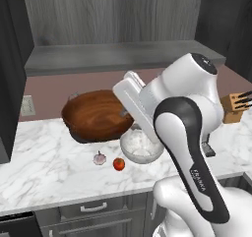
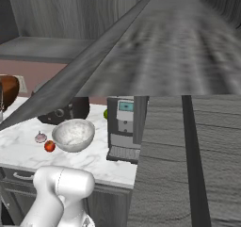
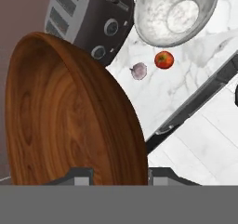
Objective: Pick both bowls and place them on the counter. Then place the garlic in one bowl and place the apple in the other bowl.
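The pincer (image 3: 116, 174) is seen clamped on the rim of the wooden bowl (image 3: 69, 116), one finger (image 3: 81, 175) on each side of the wall. The wooden bowl (image 1: 96, 115) is held tilted above the counter (image 1: 44, 155), its hollow turned sideways rather than upward and its rim standing steeply. In the hand view its broad face is stretched from the fingers far up the picture. Behind it a dark toaster (image 3: 95, 23) is stood on the marble, partly covered by the bowl's edge. The white bowl (image 1: 141, 146) is set upright on the counter just beside the arm, its mouth facing up. To the left of it the garlic (image 1: 100, 158) and the apple (image 1: 118, 163) are laid near each other but apart, the garlic's tip pointing upward. A knife block (image 1: 235, 106) is stood at the counter's far right. A coffee machine (image 2: 123, 127) is placed right of the white bowl (image 2: 73, 134).
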Available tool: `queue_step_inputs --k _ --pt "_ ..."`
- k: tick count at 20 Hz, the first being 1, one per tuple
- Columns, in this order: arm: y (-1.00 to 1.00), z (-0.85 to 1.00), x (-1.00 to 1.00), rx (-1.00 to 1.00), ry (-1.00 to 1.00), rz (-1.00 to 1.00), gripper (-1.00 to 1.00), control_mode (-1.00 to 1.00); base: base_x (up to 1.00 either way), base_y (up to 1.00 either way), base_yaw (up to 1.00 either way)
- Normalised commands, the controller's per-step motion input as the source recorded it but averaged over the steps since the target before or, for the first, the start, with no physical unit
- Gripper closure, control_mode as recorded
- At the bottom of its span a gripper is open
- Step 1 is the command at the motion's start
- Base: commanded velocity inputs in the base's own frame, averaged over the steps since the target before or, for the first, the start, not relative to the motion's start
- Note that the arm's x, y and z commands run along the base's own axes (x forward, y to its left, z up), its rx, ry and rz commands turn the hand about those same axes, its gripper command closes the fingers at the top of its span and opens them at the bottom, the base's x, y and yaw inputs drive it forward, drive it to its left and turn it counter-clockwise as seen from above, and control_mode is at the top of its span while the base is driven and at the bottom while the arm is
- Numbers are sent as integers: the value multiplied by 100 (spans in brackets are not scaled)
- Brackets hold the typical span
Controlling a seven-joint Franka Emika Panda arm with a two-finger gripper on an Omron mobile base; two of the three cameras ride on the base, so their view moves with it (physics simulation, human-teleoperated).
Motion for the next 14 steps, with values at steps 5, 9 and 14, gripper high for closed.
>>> queue_step_inputs --k 5,9,14 --pt "20 -51 7 -5 0 13 100 -100 0 0 0" --pt "29 -54 18 -7 1 11 100 -100 0 0 0" --pt "32 -56 26 -6 0 7 100 -100 0 0 0"
